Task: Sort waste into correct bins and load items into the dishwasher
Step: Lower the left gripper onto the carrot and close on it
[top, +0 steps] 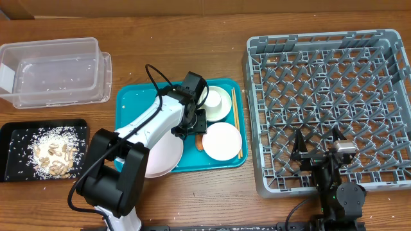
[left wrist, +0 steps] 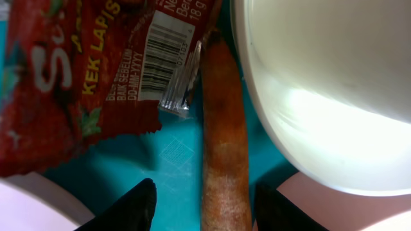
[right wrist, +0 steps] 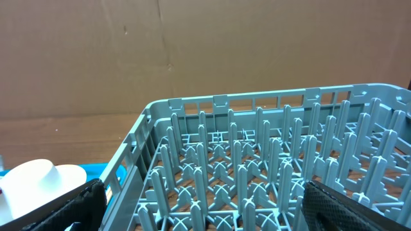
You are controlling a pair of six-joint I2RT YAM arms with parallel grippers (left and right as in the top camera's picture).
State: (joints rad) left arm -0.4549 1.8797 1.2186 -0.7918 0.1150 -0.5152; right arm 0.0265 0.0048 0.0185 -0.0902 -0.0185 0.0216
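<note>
From overhead, I see the left gripper [top: 190, 120] down over the teal tray [top: 128, 102], between the large plate [top: 164, 157] and the bowl [top: 218, 102]. The carrot stick [top: 200, 142] lies just beside the small plate [top: 222, 141], and the chopsticks [top: 234, 110] lie along the tray's right side. The clear tub [top: 54, 70] and the black tray [top: 16, 138], which holds rice and scraps [top: 54, 154], sit well to the left. The right gripper [top: 318, 152] hangs over the dish rack [top: 327, 96]. On the left wrist camera, my claw [left wrist: 205, 208] is spread, one finger on either side of the carrot stick [left wrist: 225, 128], which lies on the teal between the red wrapper [left wrist: 70, 77] and a white dish [left wrist: 321, 83]; which dish I cannot tell. On the right wrist camera, the claw [right wrist: 212, 212] stands spread wide above the rack [right wrist: 257, 160], holding nothing.
</note>
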